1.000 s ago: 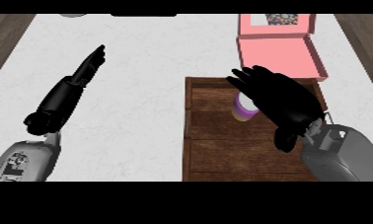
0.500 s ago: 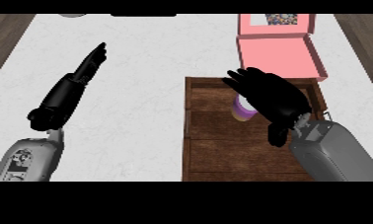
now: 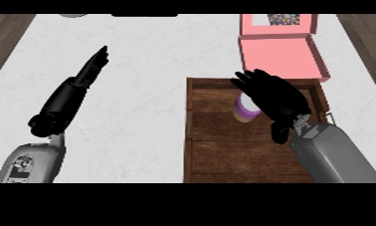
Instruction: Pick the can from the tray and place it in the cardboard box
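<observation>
A purple can with a white top and an orange base (image 3: 244, 110) stands in the upper half of the dark wooden tray (image 3: 220, 155). My right hand (image 3: 272, 98) is over the tray just right of the can, covering part of it, with its fingers spread and slightly bent; they do not close round the can. The pink cardboard box (image 3: 279, 58) lies open just beyond the tray, its lid raised at the back. My left hand (image 3: 89, 69) rests open over the white counter at the left, fingers straight and pointing away.
The white counter (image 3: 147, 70) spreads left of the tray, with wooden floor showing past both side edges. A grey object (image 3: 71, 15) and a dark strip (image 3: 143, 15) sit at the far edge.
My right hand has drifted left and slightly nearer across the tray, closing in on the can. The can, the box and my left hand have stayed where they were.
</observation>
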You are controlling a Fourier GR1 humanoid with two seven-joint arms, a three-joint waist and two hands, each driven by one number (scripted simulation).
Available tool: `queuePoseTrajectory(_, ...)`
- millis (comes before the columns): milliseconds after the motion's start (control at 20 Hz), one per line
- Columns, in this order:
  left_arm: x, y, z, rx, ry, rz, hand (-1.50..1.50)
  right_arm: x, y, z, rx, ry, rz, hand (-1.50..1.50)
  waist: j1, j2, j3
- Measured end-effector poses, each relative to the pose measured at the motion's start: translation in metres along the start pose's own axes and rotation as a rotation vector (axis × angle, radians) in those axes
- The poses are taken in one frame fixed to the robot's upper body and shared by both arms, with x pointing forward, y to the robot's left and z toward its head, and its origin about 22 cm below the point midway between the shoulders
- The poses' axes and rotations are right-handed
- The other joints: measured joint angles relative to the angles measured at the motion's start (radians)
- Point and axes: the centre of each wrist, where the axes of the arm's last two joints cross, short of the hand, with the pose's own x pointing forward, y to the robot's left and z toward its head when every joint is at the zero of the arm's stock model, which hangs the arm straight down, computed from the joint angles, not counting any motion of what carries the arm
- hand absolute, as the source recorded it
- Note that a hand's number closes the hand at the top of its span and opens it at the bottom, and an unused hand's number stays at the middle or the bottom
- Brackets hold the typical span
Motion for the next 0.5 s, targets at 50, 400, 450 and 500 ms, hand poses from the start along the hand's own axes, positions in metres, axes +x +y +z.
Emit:
queuePoseTrajectory(50, 0.000, -0.001, 0.000, -0.001, 0.004, -0.001, 0.00, 0.000, 0.000, -0.003, 0.009, -0.002, -0.002, -1.50, 0.000, 0.000, 0.000)
queuePoseTrajectory(400, -0.001, 0.009, -0.004, 0.001, -0.001, -0.005, 0.00, -0.006, 0.015, -0.018, -0.006, -0.080, 0.016, 1.50, 0.003, -0.001, -0.001)
queuePoseTrajectory(450, -0.001, 0.007, -0.004, 0.001, 0.000, -0.003, 0.00, -0.003, 0.018, -0.016, -0.030, -0.097, 0.025, 1.50, 0.002, -0.002, -0.001)
queuePoseTrajectory(500, -0.002, 0.007, -0.004, 0.001, -0.002, -0.003, 0.00, -0.004, 0.020, -0.017, -0.051, -0.114, 0.034, 1.50, 0.002, -0.004, -0.002)
